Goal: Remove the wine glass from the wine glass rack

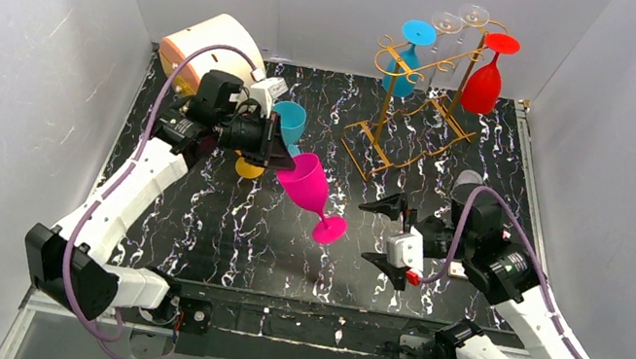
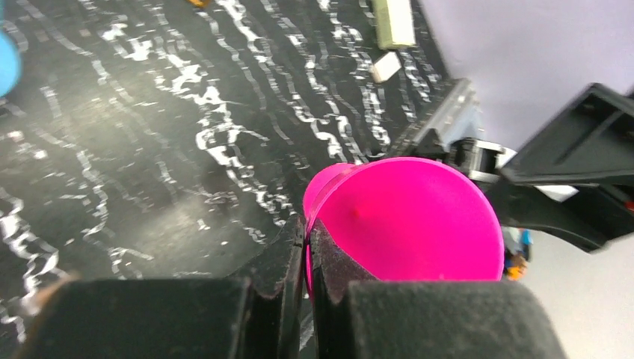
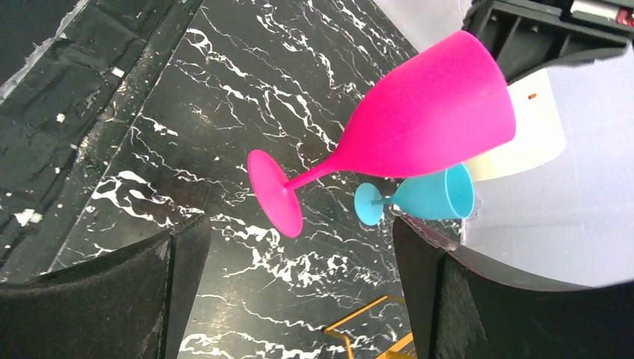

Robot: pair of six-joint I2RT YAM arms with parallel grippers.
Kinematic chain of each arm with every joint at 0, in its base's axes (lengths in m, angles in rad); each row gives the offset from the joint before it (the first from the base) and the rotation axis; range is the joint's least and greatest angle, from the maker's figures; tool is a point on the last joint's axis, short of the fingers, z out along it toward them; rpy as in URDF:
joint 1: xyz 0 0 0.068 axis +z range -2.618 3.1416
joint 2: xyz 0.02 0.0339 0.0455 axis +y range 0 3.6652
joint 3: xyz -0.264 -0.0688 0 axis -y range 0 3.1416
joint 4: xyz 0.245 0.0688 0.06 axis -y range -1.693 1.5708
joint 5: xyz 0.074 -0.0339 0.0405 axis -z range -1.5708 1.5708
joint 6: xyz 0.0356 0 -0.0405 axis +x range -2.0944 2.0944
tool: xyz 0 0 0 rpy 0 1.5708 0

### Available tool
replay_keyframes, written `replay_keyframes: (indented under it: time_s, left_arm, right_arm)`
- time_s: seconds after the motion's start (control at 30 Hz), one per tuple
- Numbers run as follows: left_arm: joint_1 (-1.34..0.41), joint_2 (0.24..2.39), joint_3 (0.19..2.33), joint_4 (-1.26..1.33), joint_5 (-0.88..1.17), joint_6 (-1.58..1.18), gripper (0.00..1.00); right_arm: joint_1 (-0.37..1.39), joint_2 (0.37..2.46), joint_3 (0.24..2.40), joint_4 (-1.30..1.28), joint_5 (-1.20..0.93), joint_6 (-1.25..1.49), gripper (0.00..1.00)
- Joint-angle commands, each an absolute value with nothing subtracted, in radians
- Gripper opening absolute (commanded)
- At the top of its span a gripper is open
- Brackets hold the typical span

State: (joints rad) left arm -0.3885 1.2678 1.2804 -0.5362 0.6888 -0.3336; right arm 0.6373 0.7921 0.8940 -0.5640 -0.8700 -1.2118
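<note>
No legible text or markings.

Pink glass [image 1: 304, 182] blocks the middle; rack [image 1: 389, 103] crowds the back.

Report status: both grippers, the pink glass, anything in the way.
Left gripper shut on pink wine glass rim. Right gripper open, apart from it. Glass tilted, off the wine glass rack. Teal glass close beside left gripper.

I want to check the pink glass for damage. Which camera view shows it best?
The right wrist view: the pink glass appears whole, bowl, stem and foot. The top view shows it small, its rim behind the left gripper. The left wrist view shows only its bowl.
</note>
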Motion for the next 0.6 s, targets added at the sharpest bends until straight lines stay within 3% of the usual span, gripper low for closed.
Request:
replay_keyframes:
  time_s: [0.0, 0.2, 0.37, 0.57]
  left_arm:
    - [-0.392, 1.204, 1.248, -0.659, 0.472, -0.252, 0.0]
    - [-0.391, 1.106, 1.162, -0.68, 0.1, -0.196, 0.0]
    - [-0.392, 1.034, 1.099, -0.697, -0.222, -0.214, 0.0]
    - [-0.392, 1.074, 1.067, -0.757, -0.508, -0.403, 0.0]
  right_arm:
    - [0.643, 0.755, 0.851, -0.424, -0.852, -1.033, 0.99]
    - [0.643, 0.72, 0.786, -0.125, -0.668, -0.447, 0.99]
    - [0.643, 0.738, 0.831, -0.158, -0.541, -0.282, 0.99]
    - [0.643, 0.765, 0.885, -0.209, 0.024, 0.292, 0.99]
